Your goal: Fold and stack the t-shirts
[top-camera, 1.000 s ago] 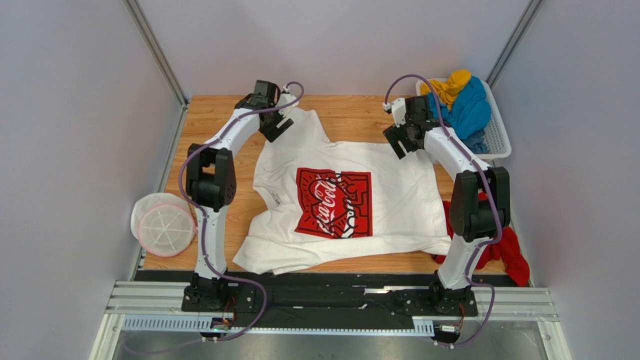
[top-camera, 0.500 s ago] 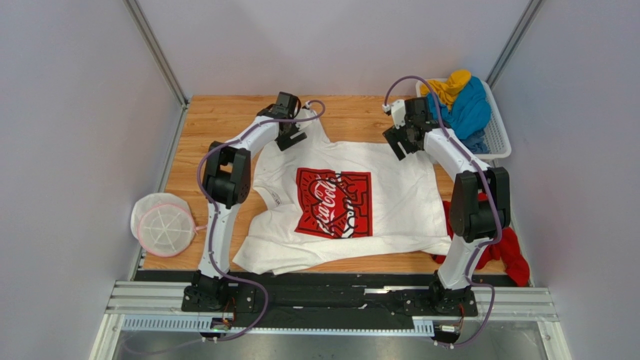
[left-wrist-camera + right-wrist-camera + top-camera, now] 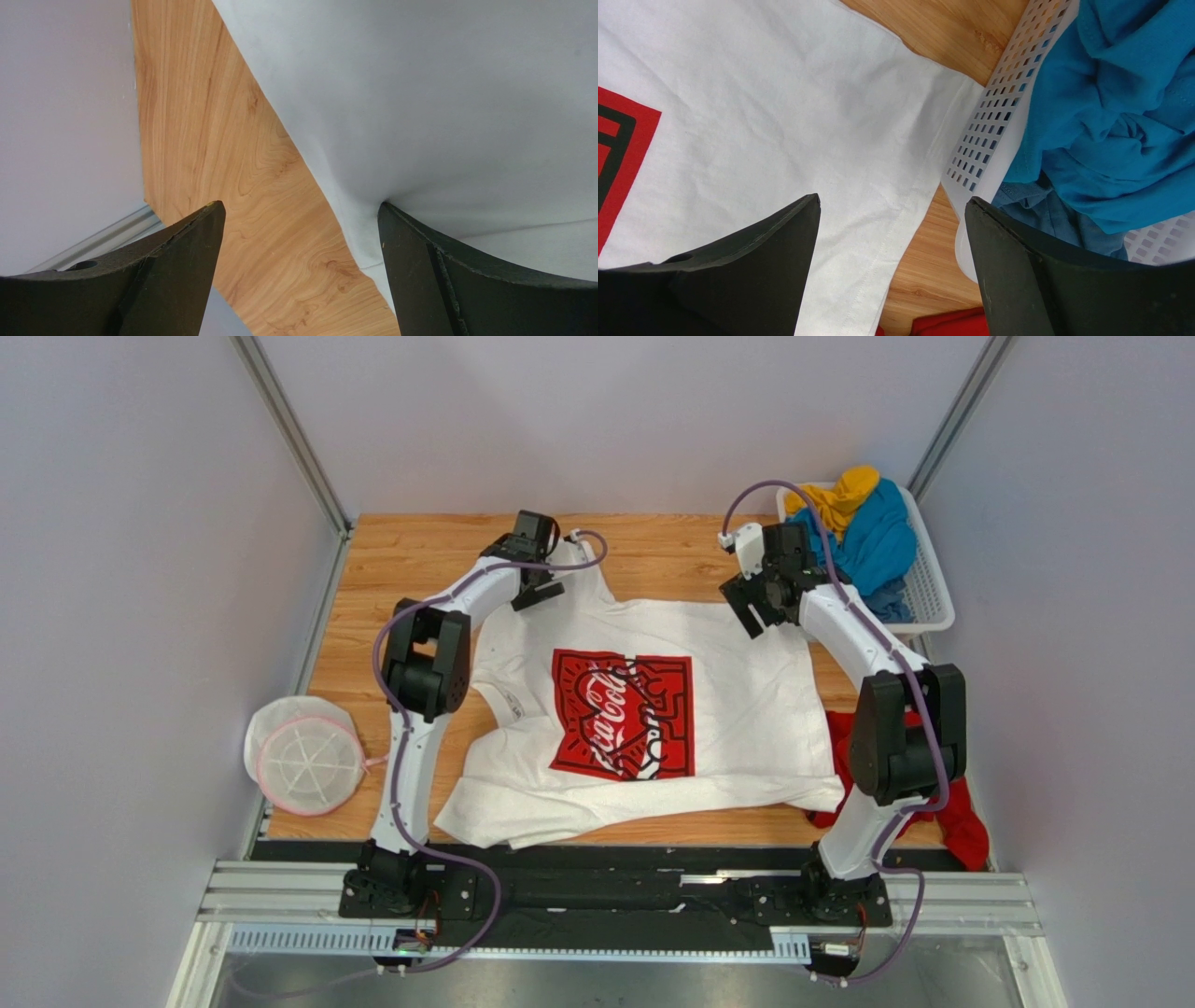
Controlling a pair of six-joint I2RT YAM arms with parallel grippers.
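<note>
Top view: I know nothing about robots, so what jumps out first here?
A big white t-shirt with a red print lies spread across the middle of the wooden table. The left arm and the right arm reach over its far corners. At the far right corner, a white basket holds a blue shirt and a yellow shirt.

Left arm point(image 3: 418, 661): based at the near edge of the table point(image 3: 407, 567), elbow raised, forearm reaching to the far edge, left of centre. Left gripper point(image 3: 537, 591): pointing down, jaws wide apart, nothing between them. Right arm point(image 3: 898, 717): stretched toward the far right corner. Right gripper point(image 3: 752, 611): angled down, jaws wide apart, holding nothing.
</note>
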